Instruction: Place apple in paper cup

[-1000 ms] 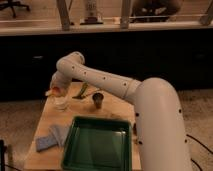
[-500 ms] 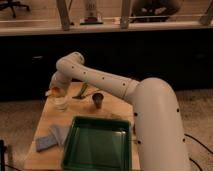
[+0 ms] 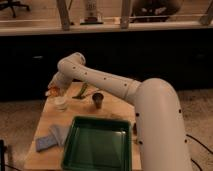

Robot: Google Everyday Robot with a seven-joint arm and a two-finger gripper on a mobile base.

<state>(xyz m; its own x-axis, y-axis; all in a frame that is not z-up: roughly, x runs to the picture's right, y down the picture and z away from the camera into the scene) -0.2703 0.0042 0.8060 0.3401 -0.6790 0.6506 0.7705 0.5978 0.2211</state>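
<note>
wooden table, gripper at its far-left corner — pinching apple, near paper cup

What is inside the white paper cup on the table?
Nothing shows inside the paper cup; only its white rim is visible, and its wall covers the bottom. The apple is outside, just above it in the picture, at the gripper.

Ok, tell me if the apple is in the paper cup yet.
Out. The apple is up at the pincer, just above and left of the paper cup, outside its rim.
</note>
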